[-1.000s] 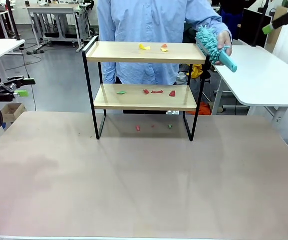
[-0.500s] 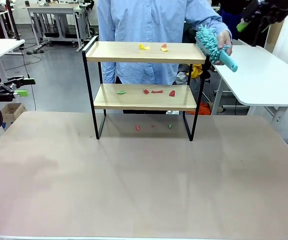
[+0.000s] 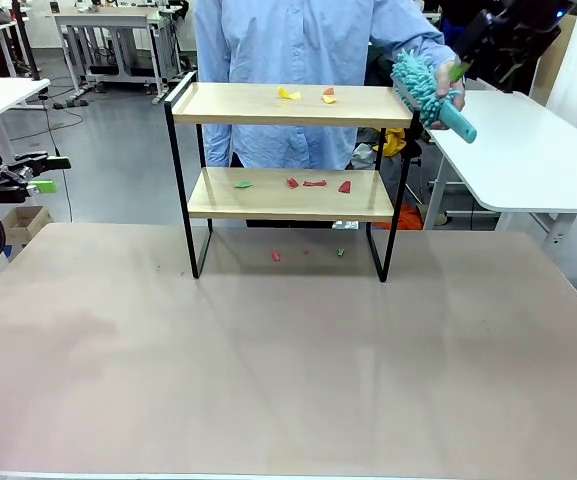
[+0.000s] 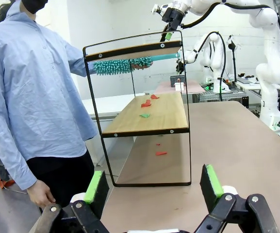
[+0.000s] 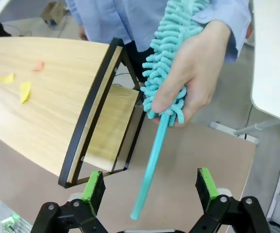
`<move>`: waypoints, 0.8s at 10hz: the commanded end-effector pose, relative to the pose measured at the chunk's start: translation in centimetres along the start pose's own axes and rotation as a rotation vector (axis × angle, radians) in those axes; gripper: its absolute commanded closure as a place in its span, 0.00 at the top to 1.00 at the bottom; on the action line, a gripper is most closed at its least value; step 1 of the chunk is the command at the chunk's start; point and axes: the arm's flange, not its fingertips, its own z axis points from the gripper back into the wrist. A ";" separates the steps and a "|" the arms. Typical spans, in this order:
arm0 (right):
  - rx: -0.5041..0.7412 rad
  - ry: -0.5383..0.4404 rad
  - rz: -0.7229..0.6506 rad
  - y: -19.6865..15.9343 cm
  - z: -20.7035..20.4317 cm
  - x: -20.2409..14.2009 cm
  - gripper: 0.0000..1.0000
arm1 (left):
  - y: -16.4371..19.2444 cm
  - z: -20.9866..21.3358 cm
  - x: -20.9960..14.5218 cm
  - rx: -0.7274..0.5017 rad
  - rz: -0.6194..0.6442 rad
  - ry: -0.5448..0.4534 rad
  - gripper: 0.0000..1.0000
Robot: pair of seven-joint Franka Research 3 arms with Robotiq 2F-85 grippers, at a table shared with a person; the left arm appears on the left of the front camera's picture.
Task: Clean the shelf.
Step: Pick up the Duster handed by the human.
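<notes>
Right gripper (image 5: 149,188), wide, has swung in to the duster (image 5: 173,43) in the person's hand (image 5: 198,73) at the shelf's (image 3: 268,104) right end. Left gripper (image 4: 153,187) wide, idle. Handover step; next: clamp the handle (image 5: 152,160).

Near half of the table (image 3: 288,380) is wide open. Far side's tighter: the shelf (image 3: 258,104) stands in the middle, a person (image 3: 308,40) right behind it, their hand (image 3: 451,80) holding a duster (image 3: 415,80) off its top right corner.

Right gripper (image 3: 460,68) swung in from the upper-right corner, moving left and down. It ended up close to the teal duster (image 3: 418,82), right by the person's hand (image 3: 451,80) gripping it.
</notes>
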 end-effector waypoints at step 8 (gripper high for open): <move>-0.133 0.008 -0.049 1.5 -5.7 -2.5 1.00 | -0.1 -0.1 0.2 -0.007 -0.014 0.006 1.00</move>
